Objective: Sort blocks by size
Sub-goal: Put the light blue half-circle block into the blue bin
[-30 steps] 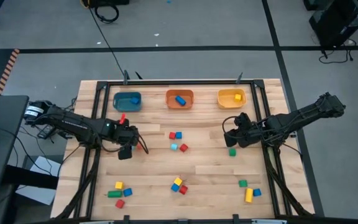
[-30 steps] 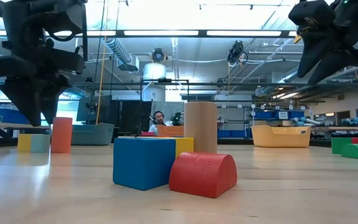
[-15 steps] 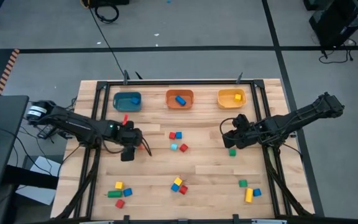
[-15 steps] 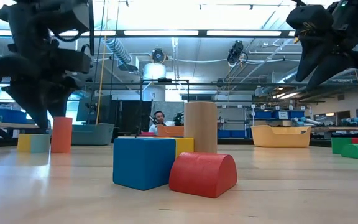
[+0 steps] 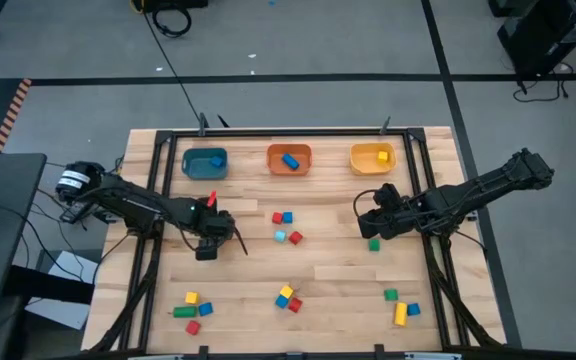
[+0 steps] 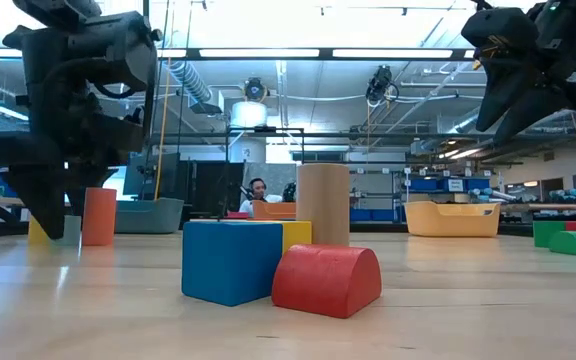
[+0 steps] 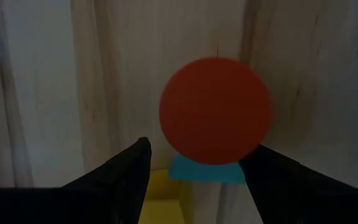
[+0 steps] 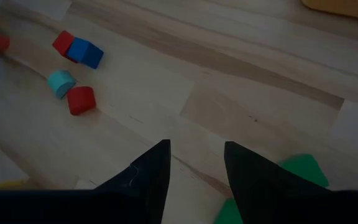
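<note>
Two wide-spread left fingers (image 7: pixel 123 177) flank a red block (image 7: pixel 215 111), untouched.

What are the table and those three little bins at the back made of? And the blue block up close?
The table looks like pale wooden planks: grain lines and board seams show. The teal bin, orange bin and yellow bin look like smooth moulded plastic, though that is a guess from their even colour and rounded rims. The blue block seems painted wood with a matt finish, but no grain shows.
</note>
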Motion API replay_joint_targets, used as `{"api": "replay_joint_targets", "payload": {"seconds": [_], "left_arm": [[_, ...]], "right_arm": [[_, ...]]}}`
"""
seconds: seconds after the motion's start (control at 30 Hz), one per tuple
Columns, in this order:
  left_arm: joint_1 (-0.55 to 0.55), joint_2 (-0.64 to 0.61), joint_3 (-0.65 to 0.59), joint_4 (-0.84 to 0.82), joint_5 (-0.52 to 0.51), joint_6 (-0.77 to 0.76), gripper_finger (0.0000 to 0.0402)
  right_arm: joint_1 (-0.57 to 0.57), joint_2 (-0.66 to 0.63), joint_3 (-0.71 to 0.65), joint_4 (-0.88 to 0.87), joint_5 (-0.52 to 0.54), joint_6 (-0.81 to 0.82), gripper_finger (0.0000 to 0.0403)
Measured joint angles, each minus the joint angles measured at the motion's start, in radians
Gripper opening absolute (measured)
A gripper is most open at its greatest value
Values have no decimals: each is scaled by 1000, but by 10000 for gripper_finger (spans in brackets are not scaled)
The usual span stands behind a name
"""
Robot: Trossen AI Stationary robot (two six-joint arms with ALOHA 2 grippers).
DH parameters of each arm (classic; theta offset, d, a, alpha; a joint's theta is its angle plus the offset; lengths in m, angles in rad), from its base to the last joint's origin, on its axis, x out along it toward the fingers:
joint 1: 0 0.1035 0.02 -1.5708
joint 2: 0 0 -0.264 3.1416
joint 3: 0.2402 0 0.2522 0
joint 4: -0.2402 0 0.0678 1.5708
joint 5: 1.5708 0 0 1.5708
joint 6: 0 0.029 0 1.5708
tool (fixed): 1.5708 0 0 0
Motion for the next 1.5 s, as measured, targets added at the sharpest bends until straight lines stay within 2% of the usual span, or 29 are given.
{"api": "replay_joint_targets", "payload": {"seconds": [0.43, 0.87, 1.3, 1.5], "left_arm": [[44, 26, 0, 1, 2, 14, 248], [59, 26, 0, 3, 17, 19, 172], [59, 23, 1, -3, 17, -17, 169], [59, 22, 44, -75, 17, -37, 169]], "right_arm": [[1, 0, 0, 1, -1, -4, 166], [1, 0, 0, 1, -1, -7, 166], [1, 0, 0, 1, -1, -15, 166], [1, 0, 0, 1, -1, -26, 166]]}}
